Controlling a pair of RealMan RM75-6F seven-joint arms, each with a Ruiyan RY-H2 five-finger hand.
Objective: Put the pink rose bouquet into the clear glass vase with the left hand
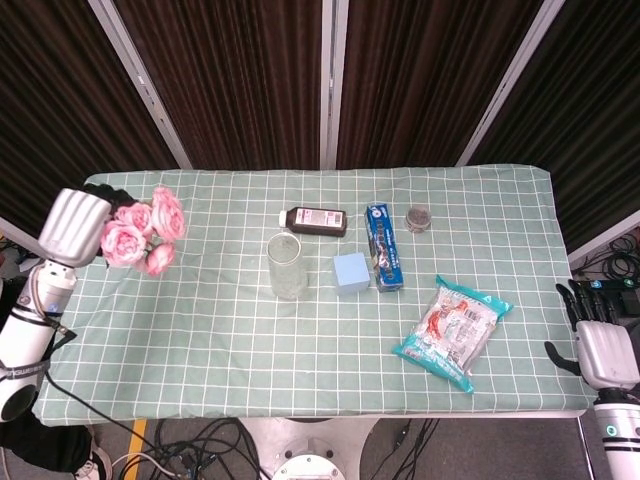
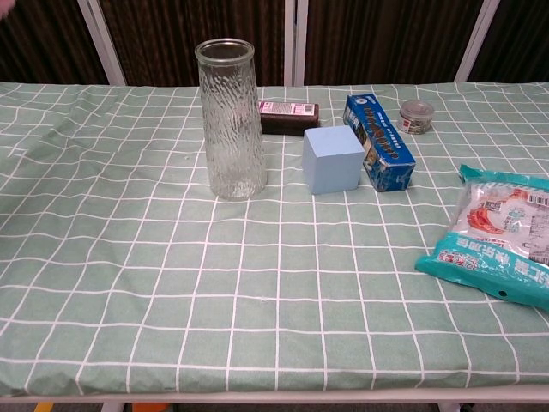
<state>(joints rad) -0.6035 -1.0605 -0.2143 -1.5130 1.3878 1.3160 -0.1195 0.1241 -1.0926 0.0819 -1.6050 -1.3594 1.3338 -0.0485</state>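
Biggest risk I see: the vase (image 1: 287, 265) is tall and narrow-mouthed, so if the stems come in at an angle or the blooms clip the rim, it could tip over or the bouquet (image 1: 142, 231) just won't go in. The left hand (image 1: 75, 226) is holding the bouquet up in the air at the far left of the table, blooms sticking out to its right, well apart from the vase. The right hand (image 1: 601, 345) hangs off the near right edge with nothing in it, fingers apart.
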